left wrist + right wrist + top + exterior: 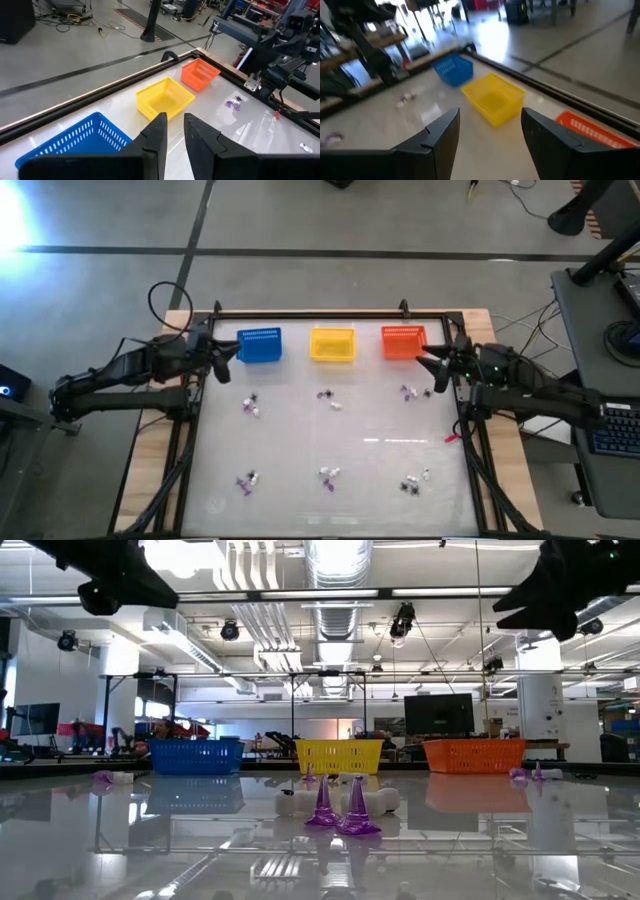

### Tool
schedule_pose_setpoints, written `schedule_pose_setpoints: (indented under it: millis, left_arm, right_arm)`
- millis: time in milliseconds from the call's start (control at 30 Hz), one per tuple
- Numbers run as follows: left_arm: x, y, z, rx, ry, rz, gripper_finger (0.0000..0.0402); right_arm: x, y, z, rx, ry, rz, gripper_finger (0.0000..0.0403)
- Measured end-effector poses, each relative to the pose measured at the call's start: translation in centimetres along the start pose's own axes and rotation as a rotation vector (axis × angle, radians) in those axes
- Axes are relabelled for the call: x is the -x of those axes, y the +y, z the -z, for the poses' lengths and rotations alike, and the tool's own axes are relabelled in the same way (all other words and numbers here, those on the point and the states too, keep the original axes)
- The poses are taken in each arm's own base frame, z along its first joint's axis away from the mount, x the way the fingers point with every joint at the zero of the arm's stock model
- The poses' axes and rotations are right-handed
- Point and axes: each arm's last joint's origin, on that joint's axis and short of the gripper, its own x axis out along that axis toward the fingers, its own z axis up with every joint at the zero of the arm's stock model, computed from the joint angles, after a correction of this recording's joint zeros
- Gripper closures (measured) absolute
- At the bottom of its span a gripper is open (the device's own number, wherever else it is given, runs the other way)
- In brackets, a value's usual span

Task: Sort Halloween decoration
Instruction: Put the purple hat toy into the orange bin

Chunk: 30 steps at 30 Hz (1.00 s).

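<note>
The left gripper hangs beside the blue basket at the table's far left, fingers parted by a narrow gap and empty. The right gripper sits by the orange-red basket, jaws wide and empty. The yellow basket stands between. The Halloween decoration lies in six small clusters across the table; near purple cones stand upright, points up.

One camera looks straight down on the whole shiny white desk. One sits low at the desk's edge, looking across into the big room. Each wrist camera looks close past its own arm. All four see the yellow mesh basket.
</note>
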Motion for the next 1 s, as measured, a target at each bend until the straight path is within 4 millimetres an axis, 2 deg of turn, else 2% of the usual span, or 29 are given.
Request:
schedule_pose_setpoints:
  millis: [100, 267, 433, 567, 667, 900, 1000]
  left_arm:
    - [0.3, 0.2, 0.2, -0.006, 0.019, 0.003, 0.0354]
    - [1.0, 0.7, 0.7, -0.039, 0.057, -0.01, 0.0355]
    - [1.6, 1.1, 1.1, -0.061, 0.082, -0.021, 0.0355]
    - [2.1, 1.3, 1.3, -0.058, 0.085, 0.008, 0.0355]
    - [2.5, 1.4, 1.3, -0.055, 0.086, 0.034, 0.0355]
    - [3.4, 1.9, 1.7, -0.077, 0.093, 0.054, 0.0355]
    - [3.7, 2.1, 1.9, -0.079, 0.1, 0.051, 0.0355]
  right_arm:
    - [-1.1, 0.6, -1.4, 0.034, 0.13, 0.035, 0.02]
    - [-4.0, 1.3, -1.6, 0.077, 0.442, 0.129, 0.02]
    - [-7.1, 1.7, -0.7, -0.013, 0.617, 0.186, 0.02]
    - [-9.3, 1.9, 1.1, -0.082, 0.776, 0.182, 0.02]
    - [-10.6, 2.0, 1.8, -0.113, 0.834, 0.206, 0.02]
    - [-11.2, 2.0, 2.7, -0.314, 0.957, 0.337, 0.02]
    - [-11.2, 2.1, 2.9, -0.437, 0.95, 0.412, 0.02]
